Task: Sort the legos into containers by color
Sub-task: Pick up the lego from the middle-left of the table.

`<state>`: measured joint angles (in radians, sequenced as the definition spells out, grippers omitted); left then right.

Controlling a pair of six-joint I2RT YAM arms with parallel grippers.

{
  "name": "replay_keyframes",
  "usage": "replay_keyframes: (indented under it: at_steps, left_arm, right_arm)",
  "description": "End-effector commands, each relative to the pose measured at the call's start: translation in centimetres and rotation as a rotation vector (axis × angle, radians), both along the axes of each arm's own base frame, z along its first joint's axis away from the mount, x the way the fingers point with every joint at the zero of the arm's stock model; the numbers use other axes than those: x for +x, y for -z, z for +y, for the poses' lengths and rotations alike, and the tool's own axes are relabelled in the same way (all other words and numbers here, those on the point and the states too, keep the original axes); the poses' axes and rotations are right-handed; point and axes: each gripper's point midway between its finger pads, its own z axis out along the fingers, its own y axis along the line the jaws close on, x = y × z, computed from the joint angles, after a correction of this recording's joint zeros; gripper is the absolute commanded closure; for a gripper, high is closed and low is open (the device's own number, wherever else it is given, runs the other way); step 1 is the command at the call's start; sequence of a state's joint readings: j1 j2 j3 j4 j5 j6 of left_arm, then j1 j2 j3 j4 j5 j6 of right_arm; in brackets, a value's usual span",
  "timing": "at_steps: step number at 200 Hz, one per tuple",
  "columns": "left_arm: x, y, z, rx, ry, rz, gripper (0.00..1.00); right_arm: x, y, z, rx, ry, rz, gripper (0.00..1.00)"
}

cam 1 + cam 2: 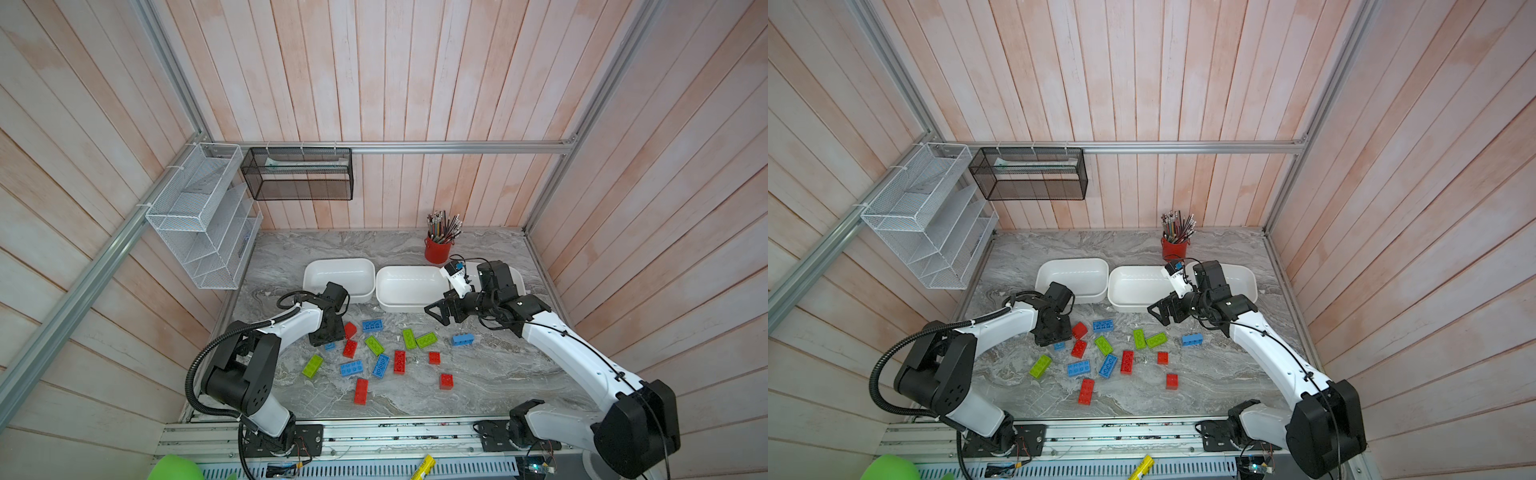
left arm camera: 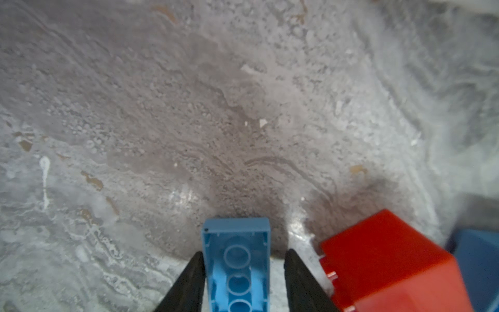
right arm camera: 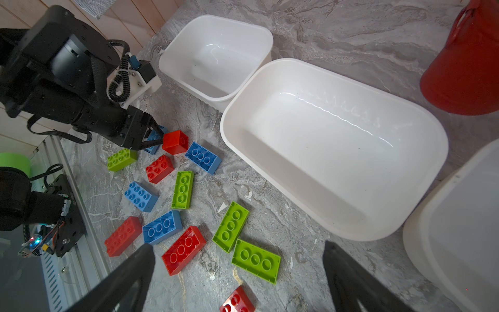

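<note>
Red, blue and lime green legos lie scattered on the marble table (image 1: pixel 478 374), among them a red one (image 1: pixel 360 390), a green one (image 1: pixel 312 365) and a blue one (image 1: pixel 462 339). Three white containers stand in a row behind them: the left (image 1: pixel 338 261), the middle (image 1: pixel 409 268) and the right (image 1: pixel 519 276), which is half hidden by my right arm. My left gripper (image 2: pixel 244 254) reaches down over an upturned blue lego (image 2: pixel 236 264). One finger touches it and the other stands a small gap off. A red lego (image 2: pixel 383 256) sits close beside. My right gripper (image 1: pixel 434 313) hovers wide open, holding nothing.
A red pencil cup (image 1: pixel 437 249) stands behind the containers. A white wire basket (image 1: pixel 203 216) and a black mesh basket (image 1: pixel 297 174) hang on the walls at the back left. The aluminium rail (image 1: pixel 374 436) runs along the table's front edge.
</note>
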<state>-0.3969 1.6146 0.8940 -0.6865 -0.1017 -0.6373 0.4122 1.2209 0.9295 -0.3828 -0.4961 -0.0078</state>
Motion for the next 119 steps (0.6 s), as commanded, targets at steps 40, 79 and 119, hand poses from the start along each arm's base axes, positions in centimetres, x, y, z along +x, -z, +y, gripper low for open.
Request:
replay_keyframes:
  at_steps: [40, 79, 119]
  left_arm:
    - [-0.3, 0.5, 0.1, 0.024, 0.016, 0.011, 0.70]
    - [0.6, -2.7, 0.4, 0.051, 0.052, -0.030, 0.70]
    - [2.0, -8.2, 1.9, 0.092, 0.099, -0.089, 0.70]
  right_arm:
    - [-0.5, -0.6, 0.0, 0.029, -0.017, -0.011, 0.02]
    - [-0.7, -1.7, 0.7, 0.079, -0.042, -0.016, 0.02]
    - [-0.4, -2.5, 1.0, 0.110, -0.059, -0.024, 0.02]
